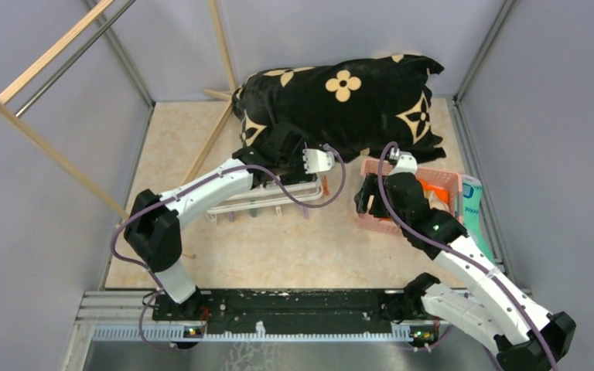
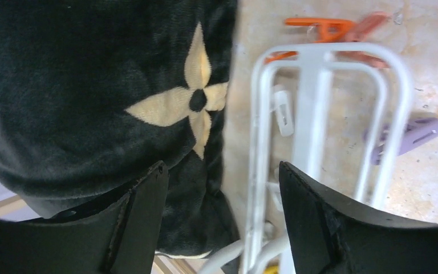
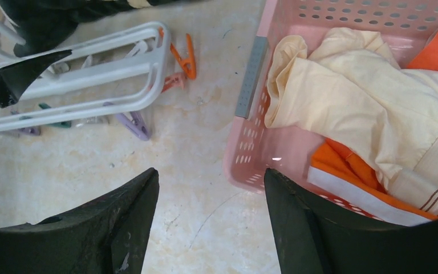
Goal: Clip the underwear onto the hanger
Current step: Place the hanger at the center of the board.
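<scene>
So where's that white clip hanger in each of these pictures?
Top external: the hanger lies mid-table, partly under the left arm.
Left wrist: the hanger runs top to bottom, right of centre.
Right wrist: the hanger lies slantwise, upper left.
Shared landmark: the black flowered cloth, beside the hanger in all three views.
</scene>
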